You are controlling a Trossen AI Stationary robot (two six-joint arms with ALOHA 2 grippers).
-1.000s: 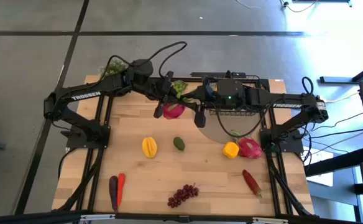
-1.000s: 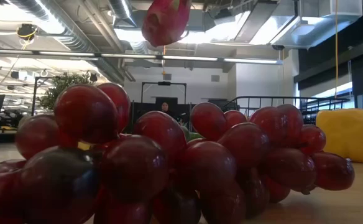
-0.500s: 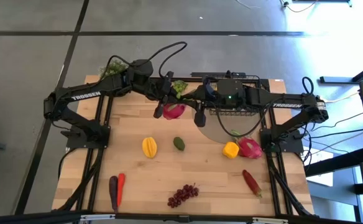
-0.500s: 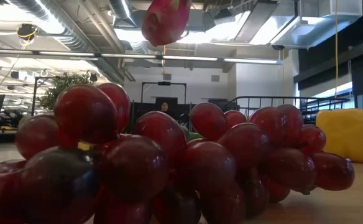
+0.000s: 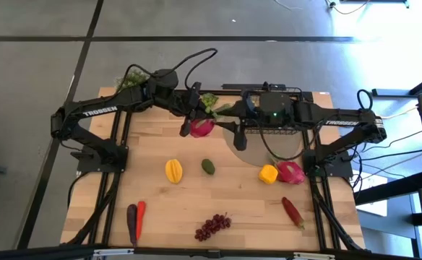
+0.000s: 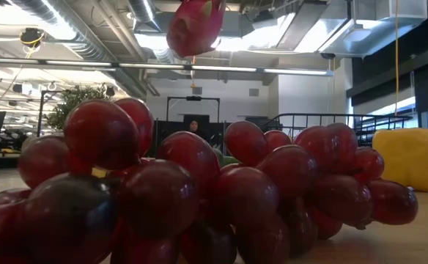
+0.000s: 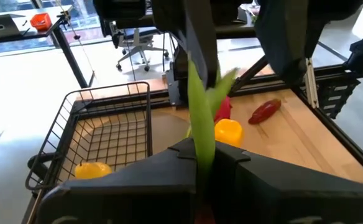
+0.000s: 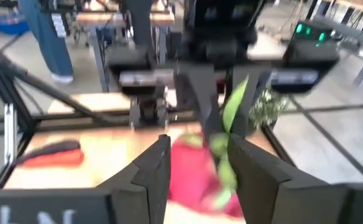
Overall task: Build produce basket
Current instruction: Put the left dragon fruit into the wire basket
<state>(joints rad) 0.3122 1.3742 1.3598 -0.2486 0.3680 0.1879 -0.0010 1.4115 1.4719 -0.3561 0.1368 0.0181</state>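
Left gripper [image 5: 194, 124] clamped on dragon fruit [image 5: 202, 128], held aloft just beside basket [image 5: 269, 130]. Right gripper [image 8: 197, 163] part-open, fingers flanking the fruit, apparently for handover. Best to seat right fingers squarely before left lets go.

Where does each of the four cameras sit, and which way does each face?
High view: overhead, looking straight down on the table; both arms show.
Low view: at tabletop height behind the purple grapes, facing the room; no arm shows.
Left wrist view: on the left arm, looking past its shut jaws toward the basket.
Right wrist view: on the right arm, facing the left gripper.
Shared: the high, low and right wrist views all show the held dragon fruit.
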